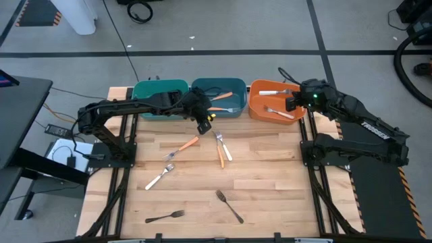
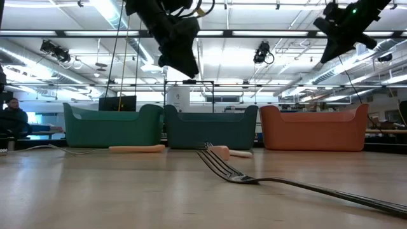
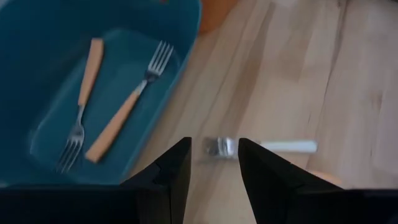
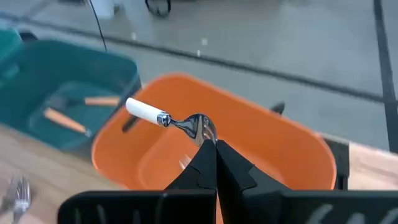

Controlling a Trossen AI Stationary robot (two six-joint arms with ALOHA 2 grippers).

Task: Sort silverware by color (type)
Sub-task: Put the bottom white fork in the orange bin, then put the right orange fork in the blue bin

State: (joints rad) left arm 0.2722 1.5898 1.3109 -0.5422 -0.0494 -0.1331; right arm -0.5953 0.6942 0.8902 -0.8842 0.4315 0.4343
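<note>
Above orange bin (image 4: 261,143), right claw (image 4: 208,142) pinching white-handled fork (image 4: 177,122); left claw (image 3: 214,163) spread.

White lettering on the right arm (image 1: 368,128), apparently "TROSSEN", too small to be sure, nothing else legible

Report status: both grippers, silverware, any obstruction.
Right gripper shut on white-handled fork, above orange bin. Left gripper open, empty, beside dark teal bin. Forks remain on table. No obstruction seen.
</note>
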